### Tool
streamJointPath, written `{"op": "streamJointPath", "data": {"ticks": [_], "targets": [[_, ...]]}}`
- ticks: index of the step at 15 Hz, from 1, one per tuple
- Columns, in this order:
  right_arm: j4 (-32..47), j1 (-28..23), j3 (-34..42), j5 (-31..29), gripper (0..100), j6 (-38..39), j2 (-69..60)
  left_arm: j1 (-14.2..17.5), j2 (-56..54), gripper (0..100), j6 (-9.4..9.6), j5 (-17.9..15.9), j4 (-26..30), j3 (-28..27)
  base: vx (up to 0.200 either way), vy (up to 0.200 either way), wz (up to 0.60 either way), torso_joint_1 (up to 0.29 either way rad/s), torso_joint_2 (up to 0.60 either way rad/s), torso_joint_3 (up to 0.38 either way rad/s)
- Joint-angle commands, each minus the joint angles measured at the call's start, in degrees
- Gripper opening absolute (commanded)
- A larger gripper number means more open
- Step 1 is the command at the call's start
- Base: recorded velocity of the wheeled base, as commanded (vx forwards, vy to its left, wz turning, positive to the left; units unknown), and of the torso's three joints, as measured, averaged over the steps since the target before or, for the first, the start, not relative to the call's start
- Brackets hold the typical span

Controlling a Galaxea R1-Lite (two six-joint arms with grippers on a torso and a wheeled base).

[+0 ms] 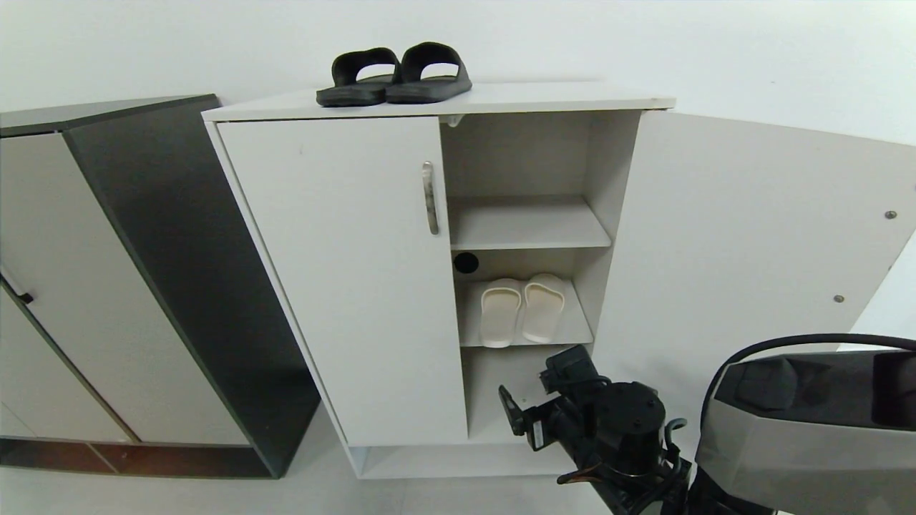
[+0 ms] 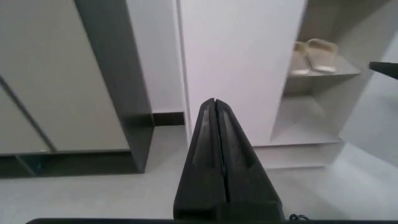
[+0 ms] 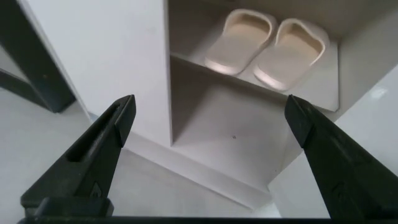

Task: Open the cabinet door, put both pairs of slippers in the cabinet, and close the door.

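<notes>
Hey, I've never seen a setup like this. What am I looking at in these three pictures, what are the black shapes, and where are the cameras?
This is a two-armed robot on wheels. The wide picture comes from a camera on its head, facing a white two-door cabinet whose right-hand door stands open. The other two pictures come from cameras on its wrists, so the black shapes in them are each arm's own fingers. The left gripper has its fingers pressed together. The right gripper has them spread wide, facing the open shelves. Neither holds anything. A pair of black open-toe slippers sits on the cabinet top, and a pair of cream slide slippers lies on the second shelf down inside.
</notes>
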Motion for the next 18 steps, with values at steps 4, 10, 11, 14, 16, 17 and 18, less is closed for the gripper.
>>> {"op": "streamJointPath", "data": {"ticks": [4,10,11,14,16,17,18], "targets": [[-0.06,0.14,0.06,0.03,100,-0.13,0.24,-0.02,0.07,0,-0.01,0.04,0.02,0.00,0.000,0.200,0.00,0.008,0.00,0.001],[-0.15,0.05,-0.03,-0.05,100,-0.13,1.20,-0.02,0.07,0,-0.01,0.04,0.02,0.00,0.000,0.200,0.00,0.002,0.00,0.001],[-0.15,-0.04,-0.21,-0.05,100,-0.13,1.29,-0.02,0.07,0,-0.01,0.04,0.02,0.00,0.000,0.200,0.00,0.007,0.01,0.007],[-0.23,-0.04,0.06,-0.05,100,-0.48,1.82,-0.02,0.07,0,-0.01,0.04,0.02,0.00,0.000,0.000,0.00,0.000,0.00,0.000],[-0.06,-0.04,0.06,-0.23,100,-1.18,2.61,-0.02,0.07,0,-0.01,0.04,0.02,0.00,0.000,0.000,0.00,0.000,0.00,0.000],[-0.23,-0.13,-0.03,-0.23,100,-1.44,3.23,-0.02,0.07,0,-0.10,0.04,0.02,0.00,0.000,0.000,0.00,0.000,0.00,0.000],[-0.32,-0.30,-0.03,-0.23,100,-1.44,3.31,-0.02,0.07,0,-0.10,0.04,0.02,0.00,0.000,0.000,0.00,0.000,0.00,0.000]]}}
